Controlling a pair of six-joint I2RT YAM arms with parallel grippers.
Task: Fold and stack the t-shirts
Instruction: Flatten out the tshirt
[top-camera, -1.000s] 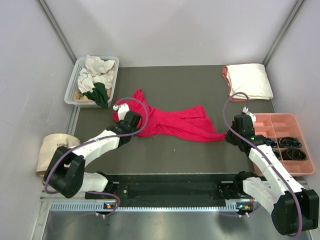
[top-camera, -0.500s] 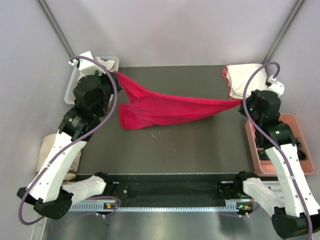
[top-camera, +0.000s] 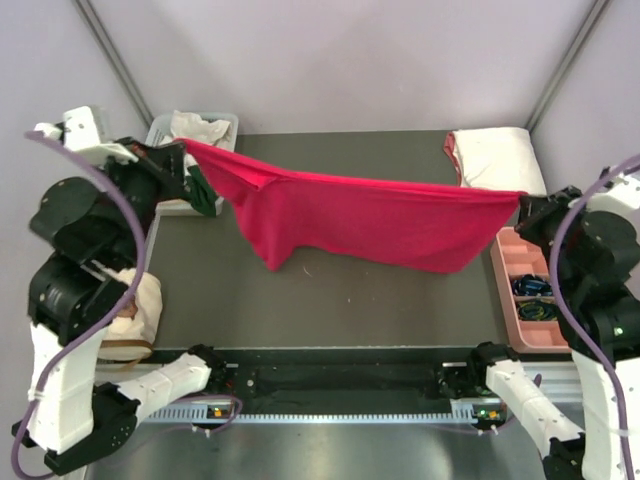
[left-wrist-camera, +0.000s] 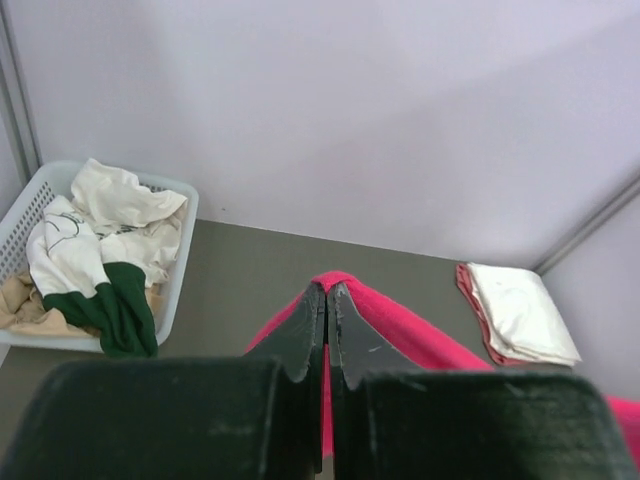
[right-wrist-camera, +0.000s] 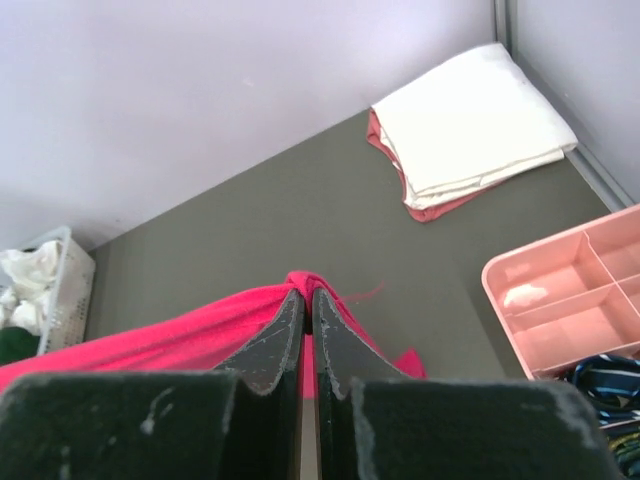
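Note:
A crimson-red t-shirt (top-camera: 360, 218) hangs stretched in the air across the table, held by both arms. My left gripper (top-camera: 183, 148) is shut on its left corner, high near the white basket. The cloth (left-wrist-camera: 400, 325) bulges over that gripper's tips (left-wrist-camera: 327, 290) in the left wrist view. My right gripper (top-camera: 520, 203) is shut on the right corner; the red cloth (right-wrist-camera: 180, 335) is pinched between its tips (right-wrist-camera: 306, 295). A folded cream-white t-shirt (top-camera: 497, 160) on a salmon-pink one lies at the back right. More t-shirts, cream-white, dark green and tan (top-camera: 197, 140), fill the basket.
A white slatted basket (left-wrist-camera: 178, 262) stands at the back left. A pink divided tray (top-camera: 522, 290) with dark items sits at the right edge. A beige fabric bag (top-camera: 135, 312) lies left of the dark mat (top-camera: 340, 300). Grey walls close in on three sides.
Both arms rose and spread apart, lifting the red t-shirt off the mat; it went from crumpled, to slung low, to pulled wide and hanging in the air.

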